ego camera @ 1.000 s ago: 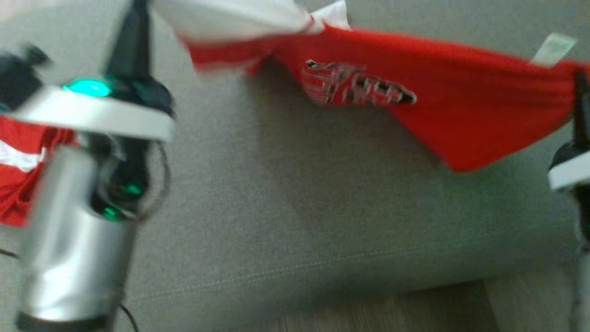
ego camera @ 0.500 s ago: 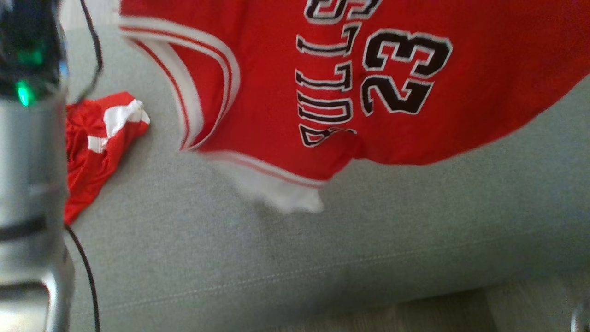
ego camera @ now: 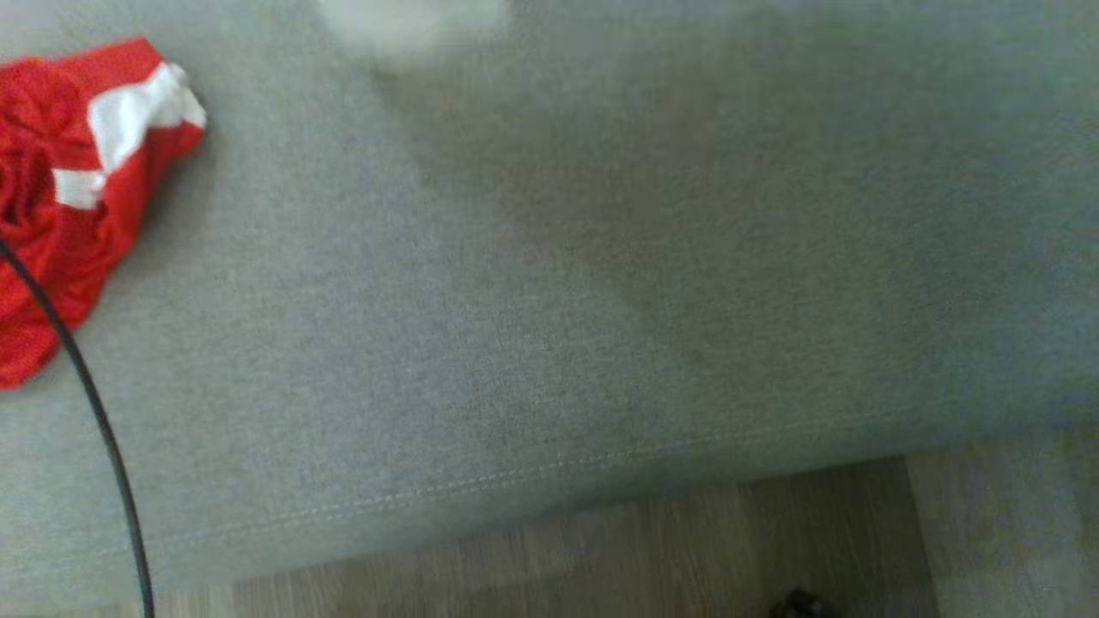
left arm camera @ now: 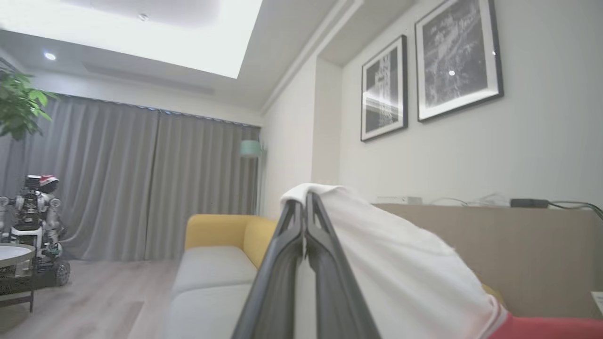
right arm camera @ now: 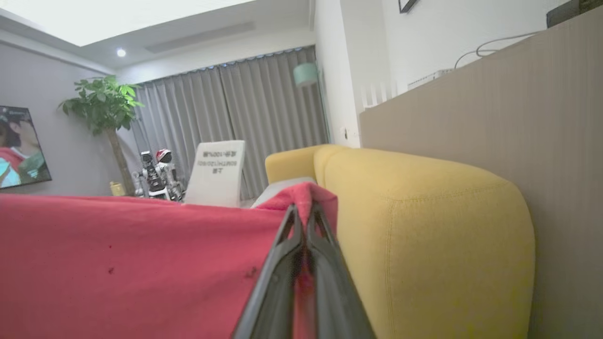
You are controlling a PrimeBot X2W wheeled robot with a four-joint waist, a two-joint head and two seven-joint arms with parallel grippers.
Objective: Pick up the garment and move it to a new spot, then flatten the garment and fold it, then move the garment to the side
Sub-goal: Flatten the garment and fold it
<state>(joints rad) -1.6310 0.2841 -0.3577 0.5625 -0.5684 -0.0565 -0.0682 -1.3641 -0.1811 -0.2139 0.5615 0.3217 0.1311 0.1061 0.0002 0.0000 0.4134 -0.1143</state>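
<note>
The garment is a red jersey with white trim, held up in the air by both grippers. In the left wrist view my left gripper (left arm camera: pixel 305 197) is shut on its white edge (left arm camera: pixel 400 263), which drapes off to the right. In the right wrist view my right gripper (right arm camera: pixel 304 209) is shut on a red corner, and the red cloth (right arm camera: pixel 132 263) stretches away to the left. A blurred pale patch (ego camera: pixel 412 21) at the head view's top edge may be the garment's hanging white trim.
A grey sofa seat (ego camera: pixel 558 300) lies below, with crumpled red and white shorts (ego camera: pixel 69 189) at its left end and a black cable (ego camera: pixel 94 412) crossing them. Wooden floor (ego camera: pixel 601 558) runs along the seat's front. The yellow sofa back (right arm camera: pixel 424 235) stands close to my right gripper.
The jersey, spread across the head view half a second ago, has gone up out of its top edge. Both arms have left that view too. The view itself has shifted a little.
</note>
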